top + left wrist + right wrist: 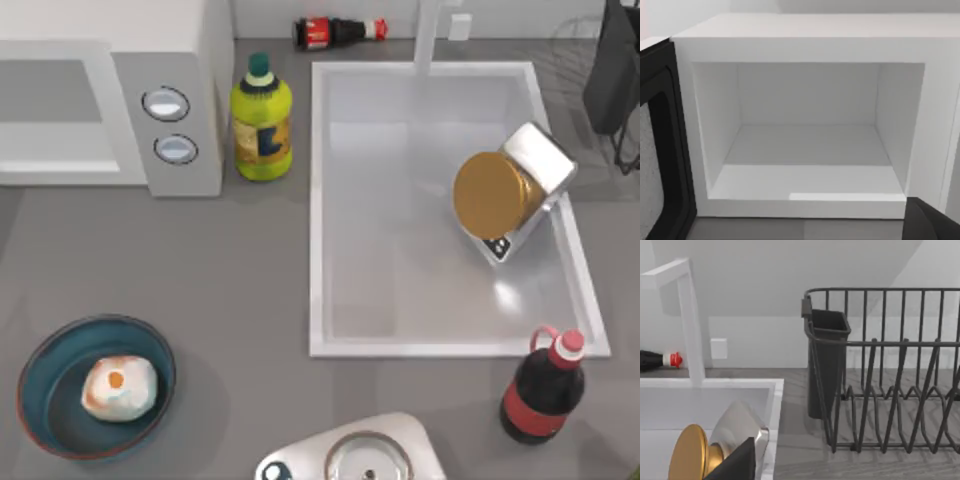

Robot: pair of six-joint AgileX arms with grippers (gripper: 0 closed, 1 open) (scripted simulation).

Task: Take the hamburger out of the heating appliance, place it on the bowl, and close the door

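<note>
The hamburger, a cream lump with orange patches, lies inside the dark-blue bowl at the table's front left. The white microwave stands at the back left with two round knobs. Its cavity is open and bare in the left wrist view. The door is swung wide open beside the cavity, dark inner side showing. A dark part of my left gripper hangs just in front of the cavity's mouth. A dark part of my right gripper hovers over the sink beside a gold lid.
A yellow-green bottle stands next to the microwave. The white sink holds a gold-lidded jar. A cola bottle stands front right and another lies at the back. A metal-ringed white appliance sits at the front, a wire rack back right.
</note>
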